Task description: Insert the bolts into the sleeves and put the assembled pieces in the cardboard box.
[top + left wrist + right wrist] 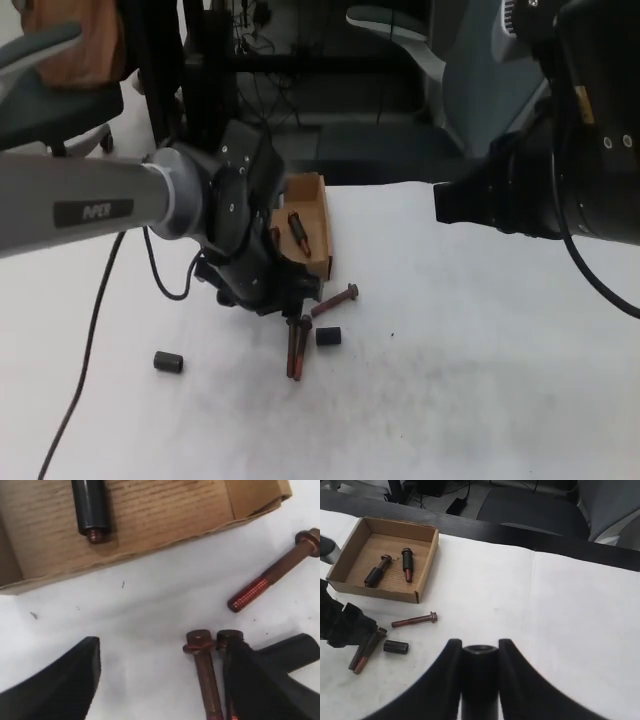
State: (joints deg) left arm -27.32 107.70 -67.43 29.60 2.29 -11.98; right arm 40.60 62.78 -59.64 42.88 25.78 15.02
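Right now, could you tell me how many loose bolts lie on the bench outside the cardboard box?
3. One bolt lies alone beside the cardboard box; two more lie side by side at the left gripper, one partly covered by its finger. The arm could hide others.

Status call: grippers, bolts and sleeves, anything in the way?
Left gripper open over two bolts. Right gripper shut on sleeve. Two assembled pieces in cardboard box. Nothing blocks the bolts.

Second bolt (229,639) mostly behind the left tool (165,652); cardboard box (323,226) partly behind its arm (90,205).
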